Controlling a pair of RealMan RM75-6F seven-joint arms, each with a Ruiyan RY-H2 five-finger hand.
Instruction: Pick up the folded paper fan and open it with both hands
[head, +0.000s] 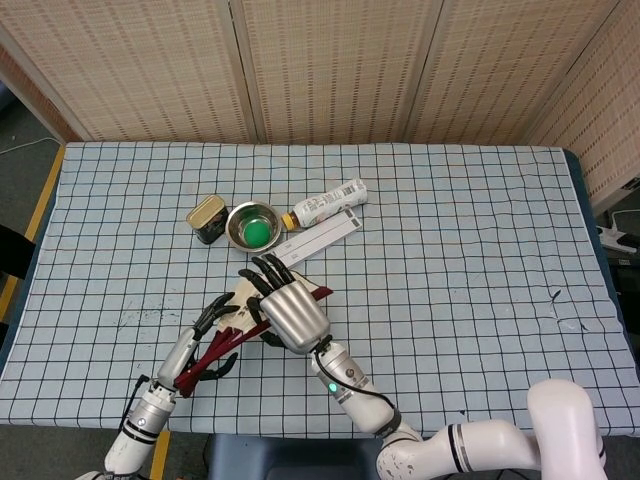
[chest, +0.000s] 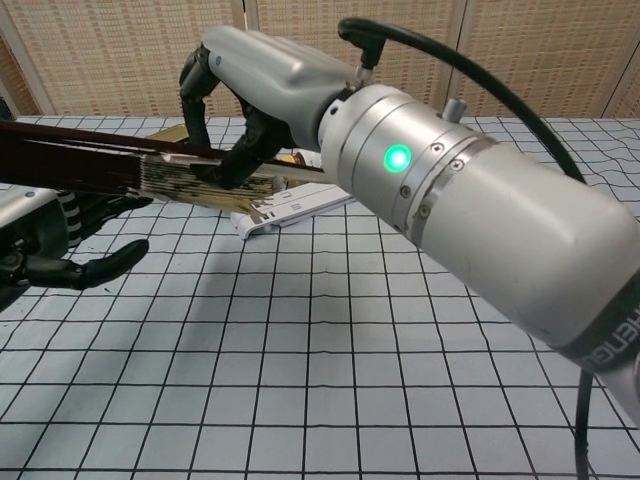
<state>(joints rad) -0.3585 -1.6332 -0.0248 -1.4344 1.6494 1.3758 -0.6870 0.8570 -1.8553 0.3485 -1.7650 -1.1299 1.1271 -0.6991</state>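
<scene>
Right hand (head: 290, 312) holds folded fan (chest: 120, 175) above desk (head: 450, 260), 6 o'clock of bowl (head: 252, 226). Left hand (head: 205, 345) fingers apart at handle end, contact unclear. Step: two-hand fan opening. Next: left grips sticks, spread.

Even, bright overhead lighting in both views; soft, short shadows fall on the checked cloth-covered worktop (head: 480, 250). Head view sharp throughout. Chest view: broad highlights on the glossy silver right hand (chest: 262, 80) and forearm, whose near end looms large; lit green indicator; grid lines bow toward frame edges.
</scene>
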